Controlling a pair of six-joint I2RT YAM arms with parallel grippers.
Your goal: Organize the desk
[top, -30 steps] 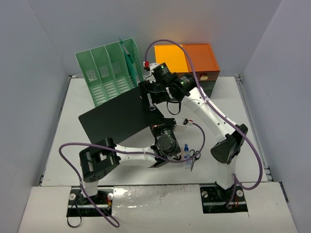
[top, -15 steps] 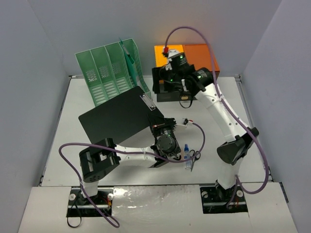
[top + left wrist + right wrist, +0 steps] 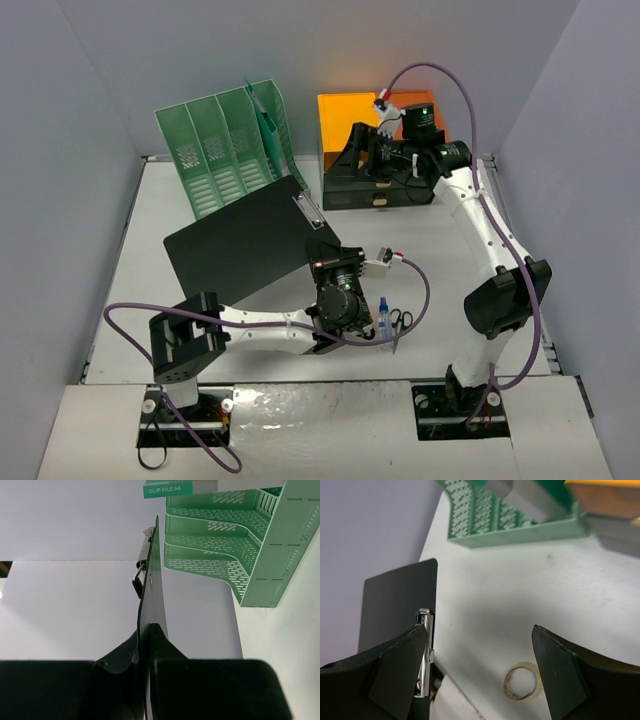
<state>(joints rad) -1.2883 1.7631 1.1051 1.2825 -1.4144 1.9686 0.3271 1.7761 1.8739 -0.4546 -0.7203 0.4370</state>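
The left claw [image 3: 149,632] is clenched on the near edge of a black clipboard [image 3: 245,240], one finger on each face of the board, which the left wrist camera sees edge-on with its metal clip [image 3: 142,562] at the far end. From above, the clipboard spreads over the left-centre of the white table [image 3: 450,250], its clip end pointing mostly to the right; whether its far corner rests on the surface cannot be told. The right claw [image 3: 480,630] is released, its two fingers standing wide apart with nothing between them, and it hangs at the back right of the table, just in front of the orange-and-dark-green drawer cabinet [image 3: 340,112], facing left. Through its spread fingers the right wrist camera looks down on the clipboard's clip and on a ring of tape [image 3: 520,682] lying on the bare surface. A green slotted file rack [image 3: 225,140] stands at the back left, near the clipboard's far end, and carries a label reading "CLIP FILE A4" [image 3: 162,489]. Just right of the left wrist, a small blue-capped bottle [image 3: 383,312] and a pair of scissors [image 3: 400,322] lie side by side near the front edge. The table itself fills the floor of the grey-walled enclosure, with both arm bases at its near edge.
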